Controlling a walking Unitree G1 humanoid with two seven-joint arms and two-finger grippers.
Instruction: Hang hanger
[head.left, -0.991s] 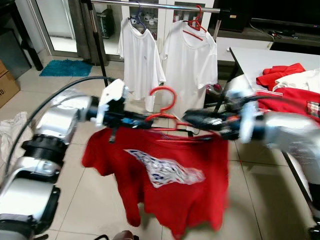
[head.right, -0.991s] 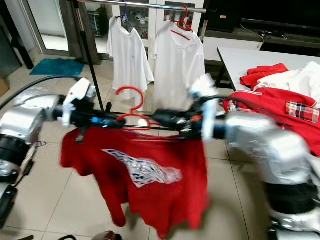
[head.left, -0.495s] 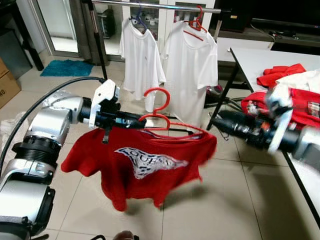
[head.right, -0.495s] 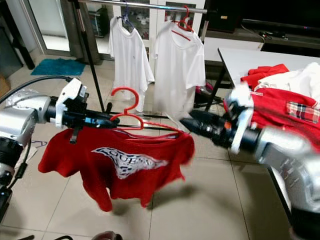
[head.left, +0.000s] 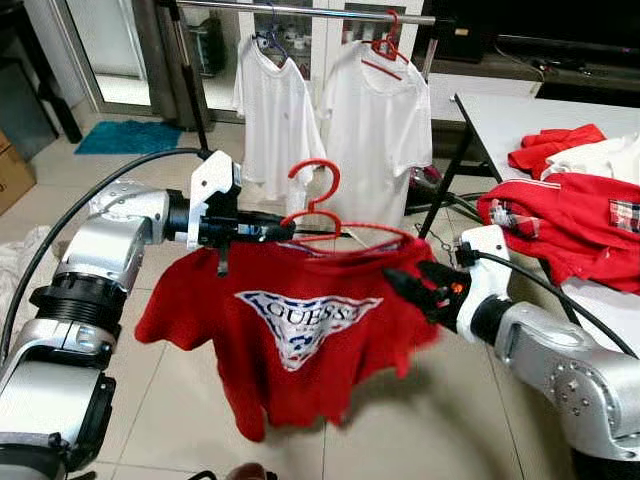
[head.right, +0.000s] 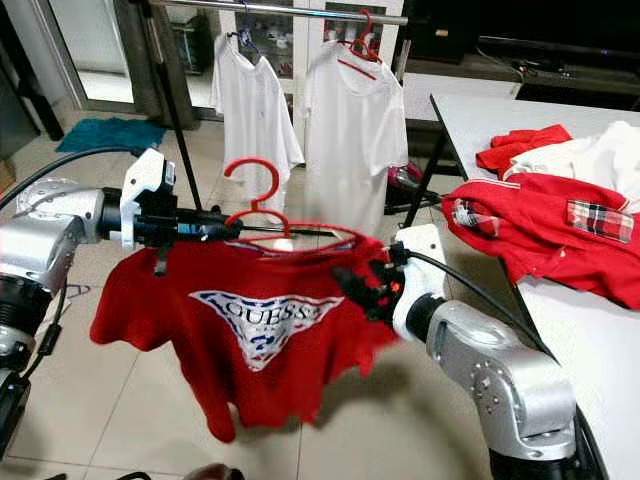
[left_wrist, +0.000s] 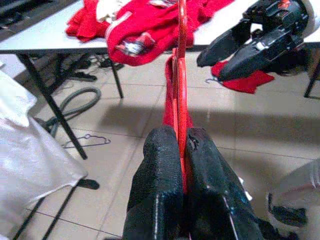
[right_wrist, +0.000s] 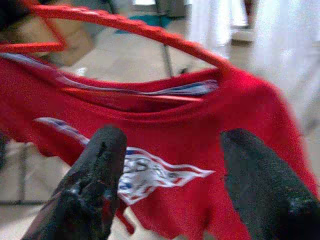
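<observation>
A red hanger (head.left: 318, 186) carries a red T-shirt (head.left: 300, 340) with a white logo, held out at chest height. My left gripper (head.left: 272, 229) is shut on the hanger's left shoulder bar; the left wrist view shows its black fingers (left_wrist: 160, 165) clamped on the red bar (left_wrist: 181, 75). My right gripper (head.left: 412, 288) is open beside the shirt's right shoulder, with the red cloth (right_wrist: 200, 130) spread just beyond its fingers (right_wrist: 102, 150). The clothes rail (head.left: 300, 10) runs across the top, farther ahead.
Two white T-shirts (head.left: 275, 120) (head.left: 375, 130) hang on the rail, one on a red hanger. A white table (head.left: 500, 115) at the right holds a pile of red and white clothes (head.left: 565, 210). A dark upright pole (head.left: 190, 80) stands left of the rail. Tiled floor lies below.
My right gripper left the hanger, swung out right, then came back lower beside the shirt's right shoulder. The shirt now hangs flat from the left gripper alone.
</observation>
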